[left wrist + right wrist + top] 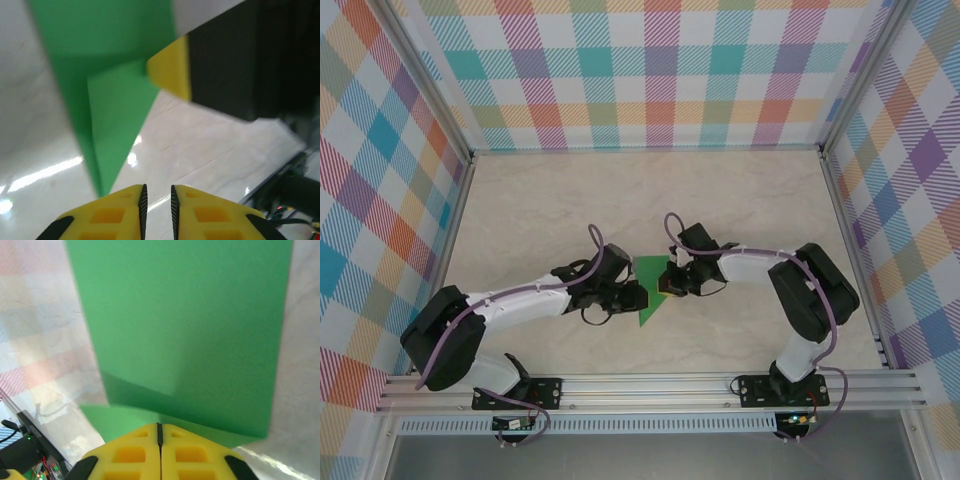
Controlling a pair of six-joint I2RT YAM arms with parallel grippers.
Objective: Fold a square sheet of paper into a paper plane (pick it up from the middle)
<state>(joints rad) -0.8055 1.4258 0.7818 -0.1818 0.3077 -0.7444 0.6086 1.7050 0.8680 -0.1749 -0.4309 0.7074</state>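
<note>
Right fingers (165, 434) clenched on the paper's (185, 330) edge; plane looks about half folded.
Left fingers (140, 195) parted by a slit, grasping nothing, just short of the paper's tip. Paper is held mid-desk (570, 200) between both arms: a green wedge, one flap creased over, green reverse showing. My read is that the narrowing folds and centre ridge are not yet done.

Bright even light; glare streaks on the tabletop (45, 172); green paper (115, 105) blurred in wrist views
</note>
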